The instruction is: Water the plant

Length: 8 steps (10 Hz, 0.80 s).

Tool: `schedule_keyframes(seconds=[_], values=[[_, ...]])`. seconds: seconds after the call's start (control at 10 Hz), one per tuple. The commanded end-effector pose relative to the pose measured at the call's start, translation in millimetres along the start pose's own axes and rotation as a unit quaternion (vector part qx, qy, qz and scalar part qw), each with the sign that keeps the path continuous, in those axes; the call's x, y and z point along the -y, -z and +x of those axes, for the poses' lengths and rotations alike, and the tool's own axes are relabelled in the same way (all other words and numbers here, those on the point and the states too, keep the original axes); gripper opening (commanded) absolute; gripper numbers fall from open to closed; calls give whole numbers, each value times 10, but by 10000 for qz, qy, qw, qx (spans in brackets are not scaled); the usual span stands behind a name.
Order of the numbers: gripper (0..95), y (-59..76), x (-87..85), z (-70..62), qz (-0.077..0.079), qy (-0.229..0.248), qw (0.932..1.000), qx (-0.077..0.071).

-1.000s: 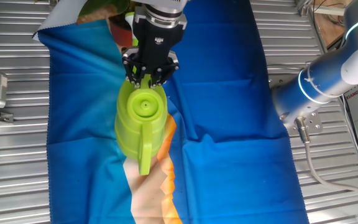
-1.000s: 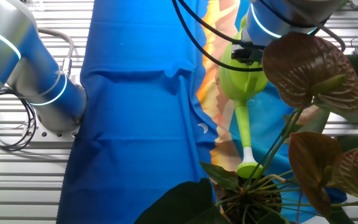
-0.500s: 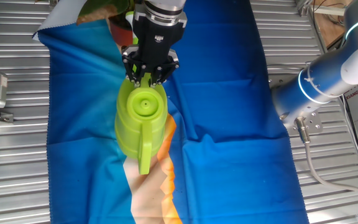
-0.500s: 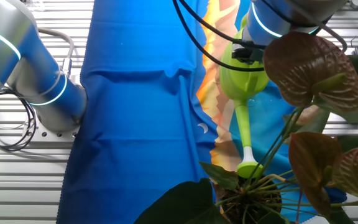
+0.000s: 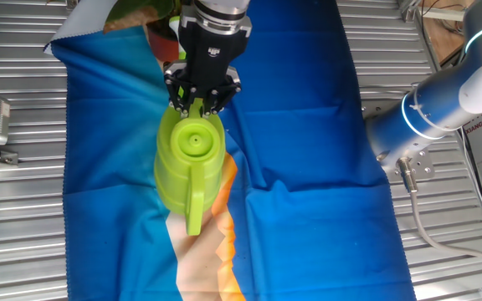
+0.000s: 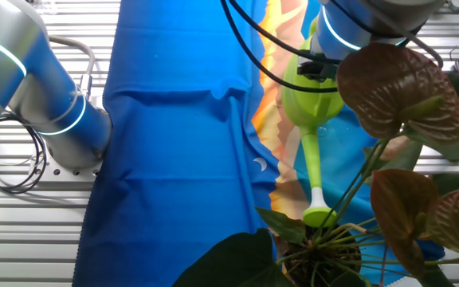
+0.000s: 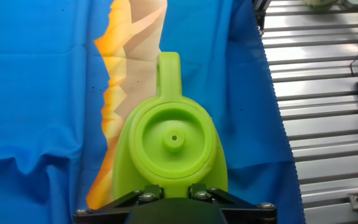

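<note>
The plant (image 6: 389, 159) sits at the bench's edge, at five o'clock in the other fixed view, red-brown leaves over a leafy base. The lime-green watering can (image 5: 189, 159) is just beside it, its spout rose (image 6: 319, 215) resting at the stems. The fingers (image 5: 201, 105) pinch the can's front, at six o'clock of its lid in the wrist view. Judging by this, the can is delivered; pouring seems underway or imminent, with setting down left. A blue cloth (image 5: 308, 125) covers the bench.
</note>
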<state>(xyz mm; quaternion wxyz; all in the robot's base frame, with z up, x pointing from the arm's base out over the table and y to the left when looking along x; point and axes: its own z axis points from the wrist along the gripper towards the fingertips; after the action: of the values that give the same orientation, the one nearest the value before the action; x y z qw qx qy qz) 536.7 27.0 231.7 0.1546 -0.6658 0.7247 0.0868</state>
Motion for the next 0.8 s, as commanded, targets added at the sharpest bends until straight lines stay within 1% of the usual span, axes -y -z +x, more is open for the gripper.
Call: schedule_keyframes(seconds=[0.1,0.5,0.8], values=[[0,10,-4,-12,7,2,10000,21],[0,40,-26,-28,49,-12,9999,97],[0,60,-33,-20,58,24,9999,85]])
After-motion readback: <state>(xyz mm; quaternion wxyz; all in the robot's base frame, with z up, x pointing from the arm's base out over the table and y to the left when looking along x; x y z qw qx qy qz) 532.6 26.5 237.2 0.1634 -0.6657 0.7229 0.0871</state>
